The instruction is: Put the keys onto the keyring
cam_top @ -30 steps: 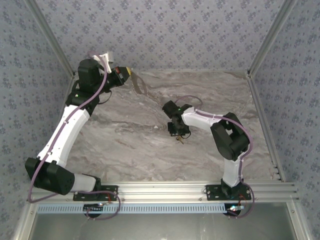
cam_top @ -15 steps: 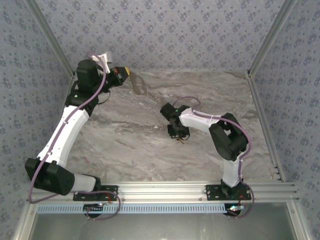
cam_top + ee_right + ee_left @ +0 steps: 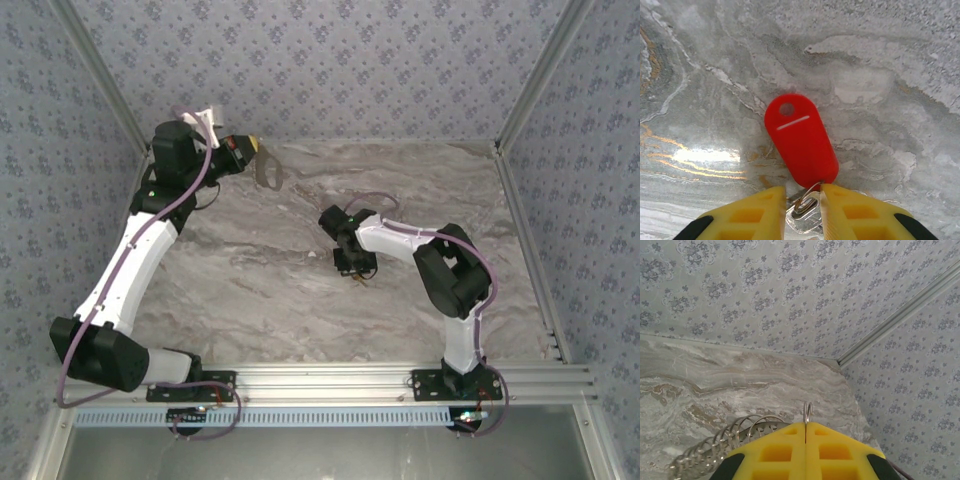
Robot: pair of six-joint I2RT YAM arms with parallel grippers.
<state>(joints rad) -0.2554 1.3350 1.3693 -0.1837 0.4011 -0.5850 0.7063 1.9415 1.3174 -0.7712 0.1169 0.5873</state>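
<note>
over on the left, the left arm [image 3: 135, 255] stretches from its base up along the side wall toward the far corner, elbow low by the rail and wrist raised high. the left gripper [image 3: 252, 148] points out over the marble table [image 3: 250, 270] toward the middle. from its own camera the left gripper [image 3: 806, 426] has its yellow fingers pressed flat together, and a thin bit of the keyring [image 3: 807, 412] sticks up out of the seam, pinched there. in the overhead view the keyring [image 3: 270, 168] hangs off the fingertips above the back of the table. a silvery wire coil [image 3: 722, 447] curls beside the left finger.

moving right, the right arm [image 3: 450, 270] rises from its base, folds sharply at the elbow, and its forearm reaches left to mid-table, wrist tipped down. the right gripper [image 3: 355, 266] sits low over the marble. up close, the right gripper [image 3: 802, 192] is still part open around the small metal end of the keys [image 3: 800, 140], the red tag lying flat on the table just ahead of the fingertips.
</note>
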